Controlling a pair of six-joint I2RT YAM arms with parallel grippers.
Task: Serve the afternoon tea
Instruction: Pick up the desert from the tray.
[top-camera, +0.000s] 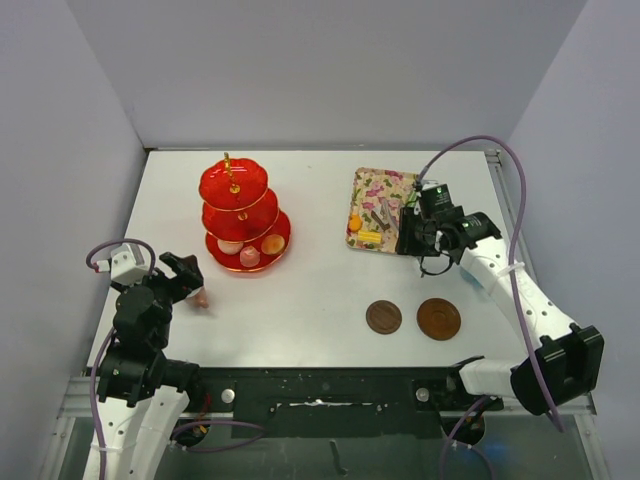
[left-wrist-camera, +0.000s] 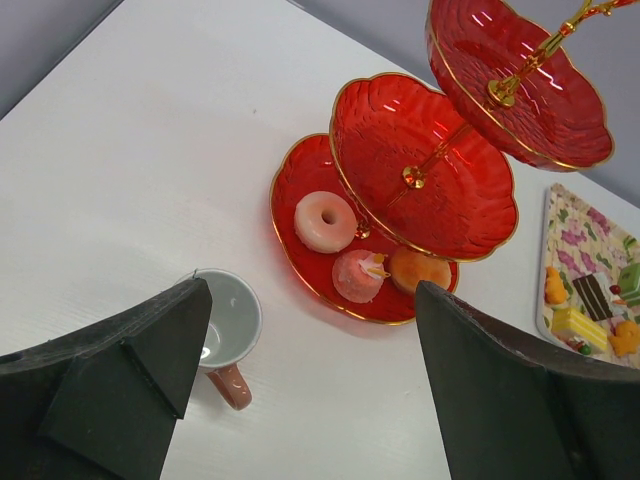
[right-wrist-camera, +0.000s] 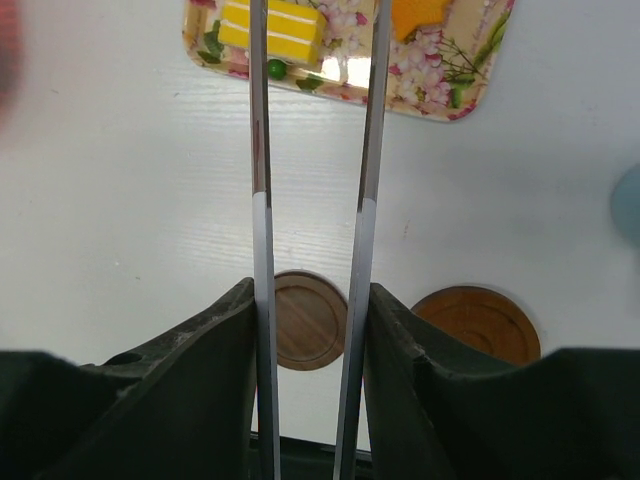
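Left wrist view: the left claw (left-wrist-camera: 312, 300) is seen released, its two black fingers spread wide with nothing between them. Just under it, close by one finger, the pink ceramic cup with a white inside (left-wrist-camera: 225, 322) is stood upright on the white worktop (left-wrist-camera: 120, 170), untouched. Ahead of the claw the red translucent three-tier stand with gold handle (left-wrist-camera: 420, 170) is set. A pale ringed doughnut (left-wrist-camera: 325, 221), a pink iced cake (left-wrist-camera: 358, 275) and an orange bun (left-wrist-camera: 420, 268) are laid on its lowest tier. The two upper tiers are bare.

In the right wrist view the right claw (right-wrist-camera: 310, 300) is clenched on a pair of long metal tongs (right-wrist-camera: 262, 150), whose blades are held apart and reach forward. Beneath the claw one round brown wooden saucer (right-wrist-camera: 305, 322) is seen, and a second (right-wrist-camera: 478, 320) lies just to its right; neither carries a cup. Farther ahead, framed between the blades, a yellow striped cake (right-wrist-camera: 275, 25) lies on the flower-patterned tray (right-wrist-camera: 440, 70). A blurred light-blue shape (right-wrist-camera: 630, 205) off to the right is taken to be the light-blue cup.

The yellow cake is judged the next thing to be lifted. If it is pinched off-centre, it could be tipped or flicked off the tray. The thin blades might also be twisted within the claw. On the way to the stand an overhanging tier could be struck and the stand rocked.
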